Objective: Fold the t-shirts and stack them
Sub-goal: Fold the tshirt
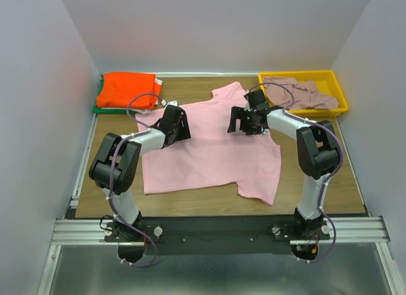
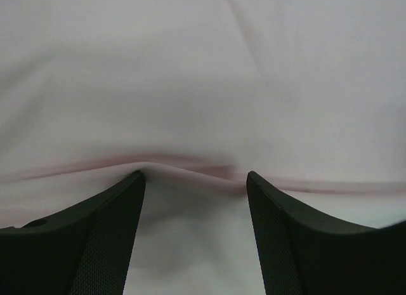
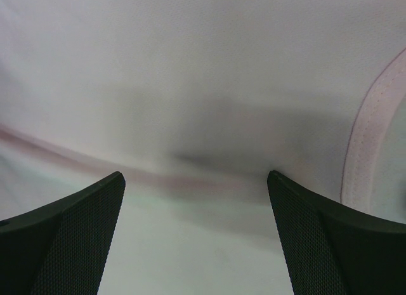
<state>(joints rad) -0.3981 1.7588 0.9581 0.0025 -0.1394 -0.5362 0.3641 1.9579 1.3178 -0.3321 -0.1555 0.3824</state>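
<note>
**Pink tee** (image 1: 209, 162): spread flat mid-desk (image 1: 352, 188), long axis roughly 9–3 o'clock.

**Left end effector** (image 1: 176, 125): on the tee's 10 o'clock area. Fingers apart, tips pressed into the cloth with a small ridge between them.

**Right end effector** (image 1: 246, 120): on the 1 o'clock area. Fingers apart, cloth directly beneath, a hemmed edge at its 3 o'clock.

**Reach:** each arm is nearer its own side, with only cloth between them.

**Orange tee** (image 1: 127, 90): folded over the green tee (image 1: 96, 108), at 10 o'clock.

**Mauve tee** (image 1: 298, 92): in the tray (image 1: 339, 109), at 2 o'clock.

Black-and-white left arm (image 1: 117, 165) and right arm (image 1: 317, 152)
Purple cables (image 1: 129, 108) loop along both; black fingers (image 2: 95, 244) show mesh-textured faces.
</note>
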